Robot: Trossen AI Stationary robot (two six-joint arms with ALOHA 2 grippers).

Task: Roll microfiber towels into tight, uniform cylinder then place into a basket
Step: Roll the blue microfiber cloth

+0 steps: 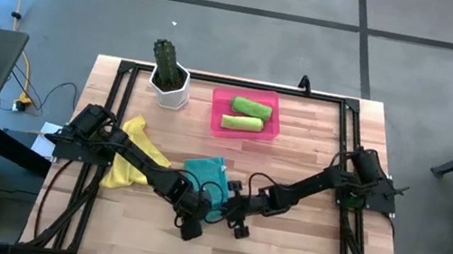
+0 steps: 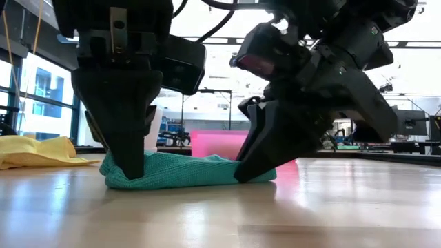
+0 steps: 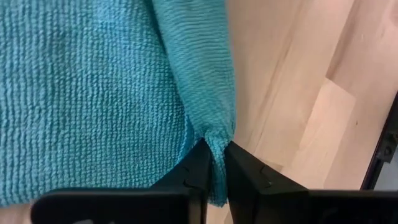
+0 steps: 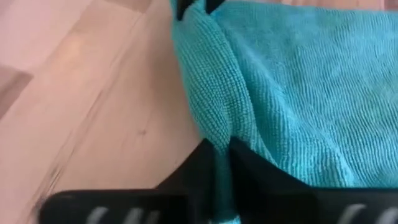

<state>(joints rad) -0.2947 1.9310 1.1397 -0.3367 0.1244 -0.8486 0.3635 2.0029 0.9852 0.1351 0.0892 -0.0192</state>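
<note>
The teal towel (image 1: 204,176) lies on the wooden table near its front middle, with its near edge turned over into a thick ridge (image 4: 208,81). My left gripper (image 3: 214,150) is shut on the left end of that ridge. My right gripper (image 4: 222,148) is shut on its right end. In the low view both grippers stand on the bunched towel (image 2: 186,172), the left (image 2: 131,171) and the right (image 2: 247,173). The pink basket (image 1: 219,108) at the far middle holds two rolled lime green towels (image 1: 247,115). A yellow towel (image 1: 125,164) lies crumpled at the left. My left gripper pinches the left end of the towel's turned-over near edge (image 3: 214,134) between its two fingers. It comes steeply from above and the far left. The cloth there is several layers, and the rest lies on the table. My right gripper pinches the right end of the same turned-over edge (image 4: 217,127) between its two fingers. It slants down from the far right. The fold is several layers thick, and the towel rests on the table, its ridge running toward the left gripper's fingers (image 4: 180,7).
A white pot with a green cactus (image 1: 169,77) stands at the far left beside the basket. A black frame (image 1: 243,82) runs along the table's edges. Bare wood (image 1: 298,248) lies to the right of and in front of the grippers.
</note>
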